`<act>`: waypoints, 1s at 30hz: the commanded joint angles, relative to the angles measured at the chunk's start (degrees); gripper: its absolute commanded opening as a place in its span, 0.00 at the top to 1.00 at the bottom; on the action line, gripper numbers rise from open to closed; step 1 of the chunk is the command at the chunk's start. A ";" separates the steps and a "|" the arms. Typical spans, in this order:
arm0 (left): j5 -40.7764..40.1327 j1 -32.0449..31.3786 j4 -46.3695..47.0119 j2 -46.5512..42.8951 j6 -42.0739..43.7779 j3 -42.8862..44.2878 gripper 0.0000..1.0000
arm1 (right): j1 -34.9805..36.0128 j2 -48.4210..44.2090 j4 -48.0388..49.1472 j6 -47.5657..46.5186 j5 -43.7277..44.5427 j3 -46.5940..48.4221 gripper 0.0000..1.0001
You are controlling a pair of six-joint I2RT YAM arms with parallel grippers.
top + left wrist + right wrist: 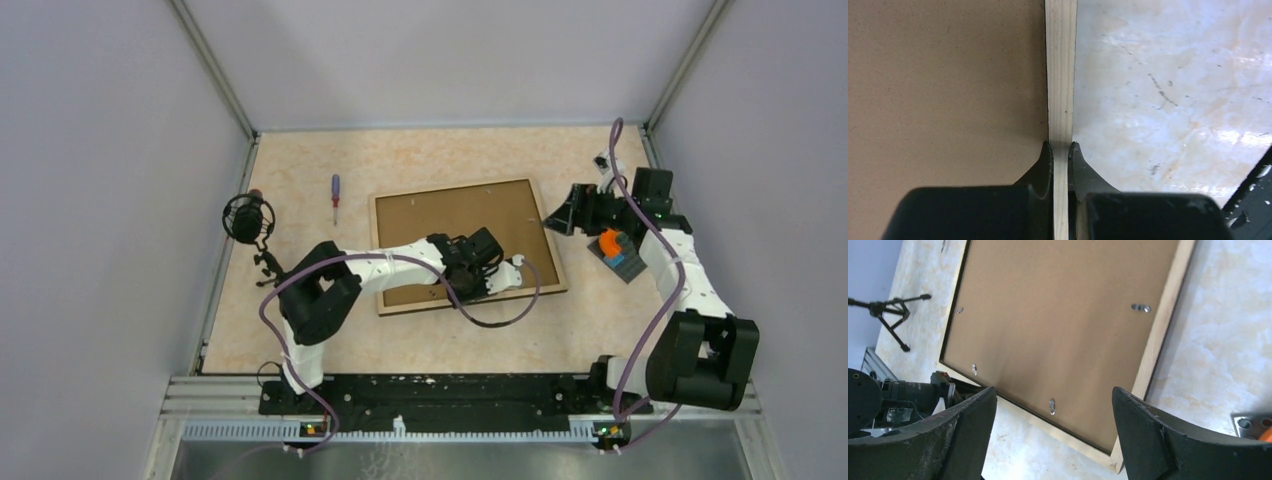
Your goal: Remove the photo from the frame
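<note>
Pinching the pale wooden rail of the frame (440,215), the left gripper (1060,147) has one finger pressed on each side of this rail, at the near edge. The frame lies face down on the table (300,170), brown back up, so the photo is hidden. The right gripper (1053,392) hangs spread wide near the frame's far right corner.

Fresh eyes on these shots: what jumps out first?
The frame lies back-up in the middle of the table, its brown board showing. The left claw is pinched shut on the frame's pale wooden near edge, while the right claw hangs open beside its right edge.
</note>
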 commanded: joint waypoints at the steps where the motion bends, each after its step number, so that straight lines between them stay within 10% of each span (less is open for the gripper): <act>1: 1.47 2.15 1.87 0.31 0.63 5.28 1.00 | -4.03 2.32 2.51 5.75 -1.37 -0.23 0.16; 30: 8.14 6.27 2.26 -5.05 0.63 6.24 1.00 | -9.08 22.72 1.35 8.34 -6.49 -2.16 0.20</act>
